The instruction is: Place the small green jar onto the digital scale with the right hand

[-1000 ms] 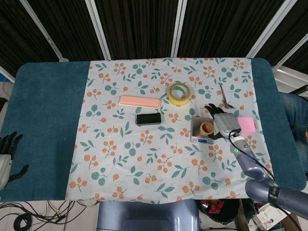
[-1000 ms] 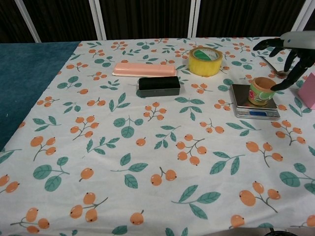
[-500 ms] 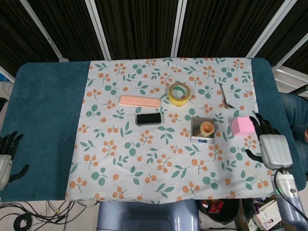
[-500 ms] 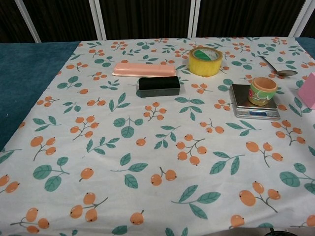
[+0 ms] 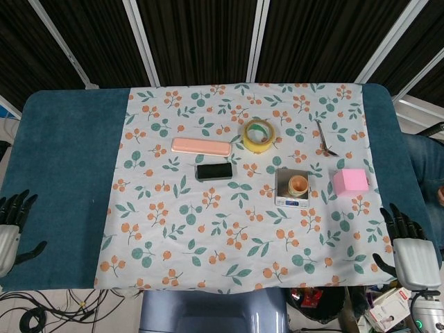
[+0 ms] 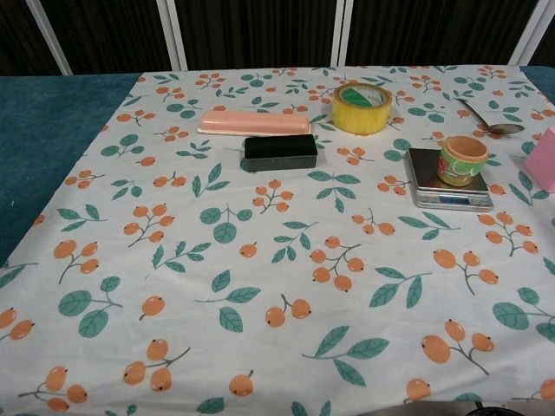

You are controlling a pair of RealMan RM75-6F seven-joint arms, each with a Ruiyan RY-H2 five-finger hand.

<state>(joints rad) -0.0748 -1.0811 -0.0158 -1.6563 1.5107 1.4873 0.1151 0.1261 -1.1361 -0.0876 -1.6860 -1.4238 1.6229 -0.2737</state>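
The small green jar with an orange rim [image 6: 462, 160] stood on the silver digital scale [image 6: 449, 192], task apparently done, while the right hand [image 5: 411, 251], fingers spread and empty, was well apart

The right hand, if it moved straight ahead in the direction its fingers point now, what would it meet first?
Probably nothing for a good stretch. The right hand is open above the near right corner, fingers pointing away from the robot over the blue table cover. The pink block lies left of that line. Depth is uncertain.

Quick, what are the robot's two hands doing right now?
Left hand: open, holding nothing.
Right hand: open, holding nothing; the jar sits on the scale.
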